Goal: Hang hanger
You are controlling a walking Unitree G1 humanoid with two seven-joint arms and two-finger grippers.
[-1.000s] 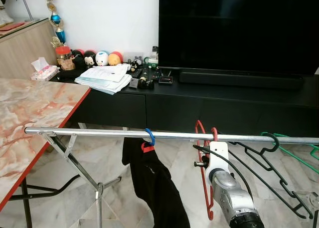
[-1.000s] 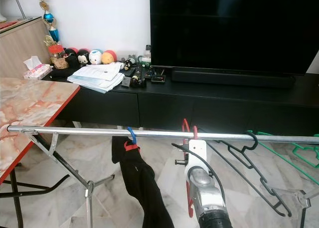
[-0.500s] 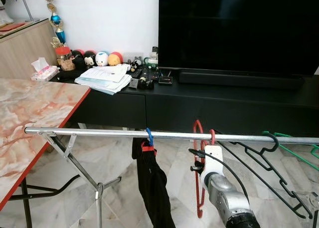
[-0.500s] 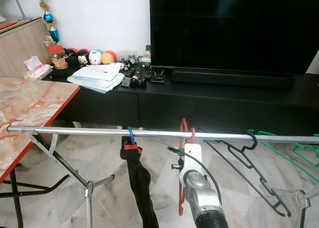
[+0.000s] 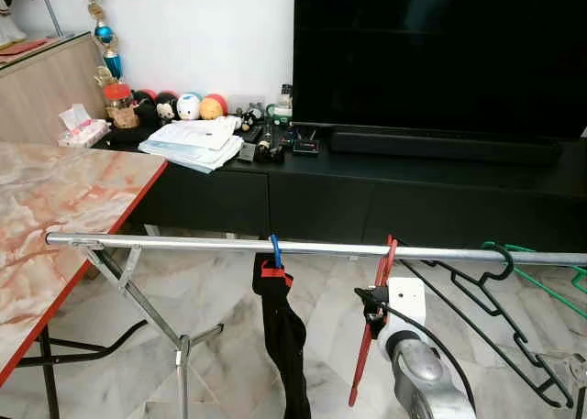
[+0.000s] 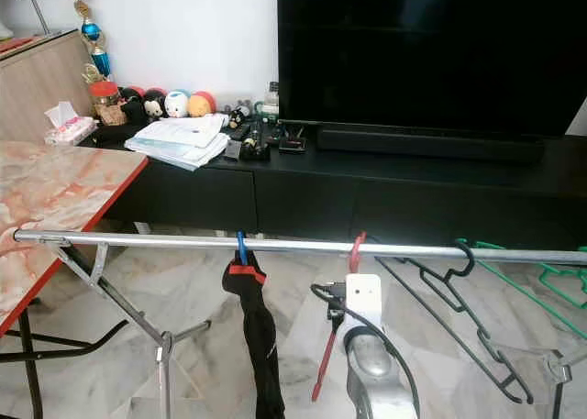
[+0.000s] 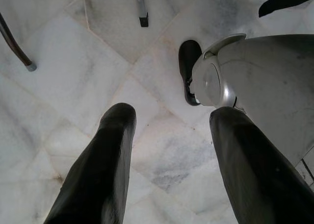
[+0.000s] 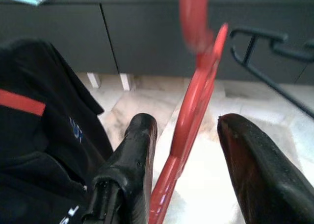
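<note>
Big black TV (image 5: 431,52) and a long dark TV cabinet (image 5: 385,194) take up the back of the room, with a marble-look table (image 5: 55,208) off to the robot's left. In front of all that runs a silver rail (image 5: 183,244) on a folding stand, and that's where the action is.

On the rail there's a blue hanger (image 5: 274,250) carrying a black garment (image 5: 284,336), then the red hanger (image 5: 376,323), then a black hanger (image 5: 491,295) and a green hanger (image 5: 546,281) further to the robot's right. The red one has its hook over the rail and hangs tilted, so I'd call the hanging pretty much done.

The right claw (image 8: 184,150) is spread, fingers (image 8: 135,150) on either side of the red hanger's body without pinching it, as far as I can tell from the wrist view. The left claw (image 7: 169,155) is also spread, just pointing at the marble floor (image 7: 59,77) and doing nothing.

Handling-wise: thin plastic hanger, light, fairly stiff but smooth, so it'll swing or twist easily if nudged. Best hold would be on the neck or the upper arm just under the hook. Backing out straight looks like the safe bet, otherwise a finger could knock the hook off the rail.
</note>
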